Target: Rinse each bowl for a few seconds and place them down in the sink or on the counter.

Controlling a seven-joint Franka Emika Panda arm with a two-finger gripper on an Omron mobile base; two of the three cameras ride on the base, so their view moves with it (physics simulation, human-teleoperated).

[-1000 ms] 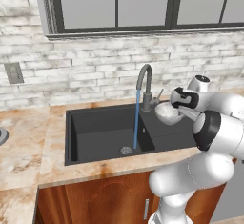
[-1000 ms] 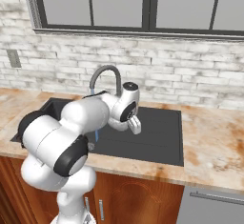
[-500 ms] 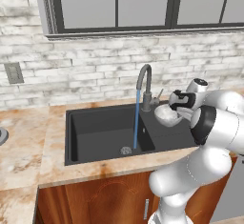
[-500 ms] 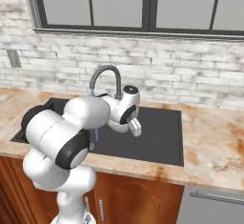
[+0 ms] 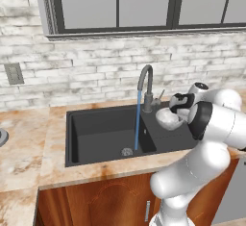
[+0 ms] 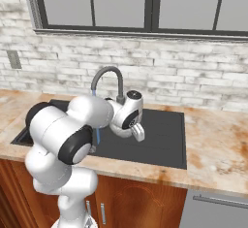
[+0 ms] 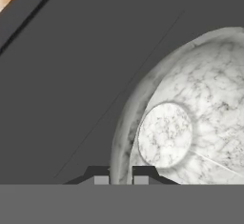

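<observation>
Here the jaws pinch the rim of a marbled bowl [image 7: 190,123] above the sink [image 5: 96,133].

I am in a home kitchen. Before me a matte black sink [image 5: 108,136] is sunk into a glossy marbled beige and orange counter [image 5: 24,153], with a grey gooseneck tap [image 5: 145,83] running a thin stream of water into the basin. Brown wooden cabinets [image 5: 101,203] stand below the stone. Behind is a whitewashed brick wall [image 6: 193,84] with a dark-framed window [image 5: 144,4] and a wall outlet [image 5: 13,73].
</observation>
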